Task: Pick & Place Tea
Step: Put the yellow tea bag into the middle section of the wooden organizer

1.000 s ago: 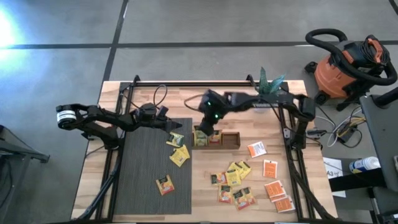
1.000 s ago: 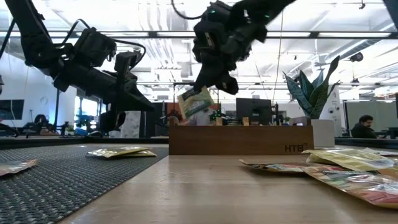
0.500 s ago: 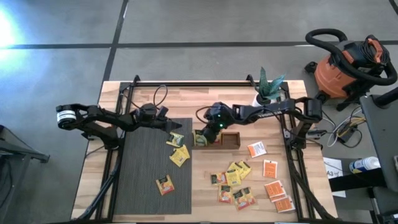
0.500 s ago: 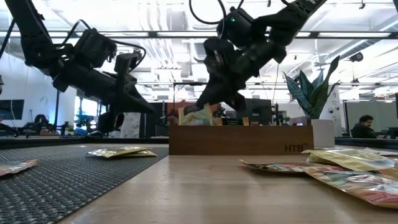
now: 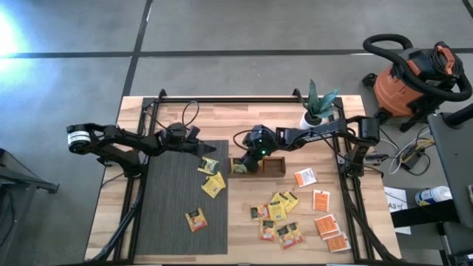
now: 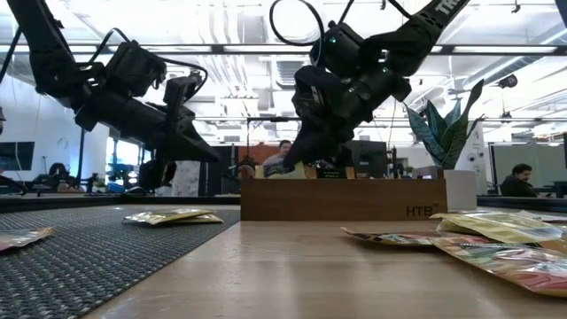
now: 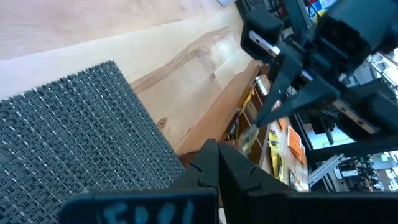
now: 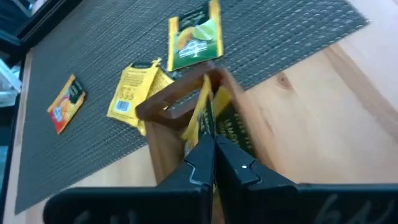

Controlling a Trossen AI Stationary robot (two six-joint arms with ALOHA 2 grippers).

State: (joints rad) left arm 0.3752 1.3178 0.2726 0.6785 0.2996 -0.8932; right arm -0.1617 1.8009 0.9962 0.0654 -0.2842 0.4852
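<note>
Sachet point(image 8: 205, 121) pinched edgewise in right pincer point(image 8: 214, 146), over tray point(image 8: 163, 107) slot | we judge it light, floppy, slick; grip near edge | left pincer point(image 5: 209, 152) pressed together, idle.

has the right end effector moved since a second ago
Yes. The right end effector has come down with its sachet to the wooden tray.

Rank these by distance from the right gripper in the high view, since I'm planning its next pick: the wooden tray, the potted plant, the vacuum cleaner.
From the right gripper, shut on a yellow tea sachet at the tray's left end:
1. Wooden tray, directly under it.
2. Potted plant, at the table's far edge, to the right.
3. Vacuum cleaner, on the floor beyond the table's right side.
</note>
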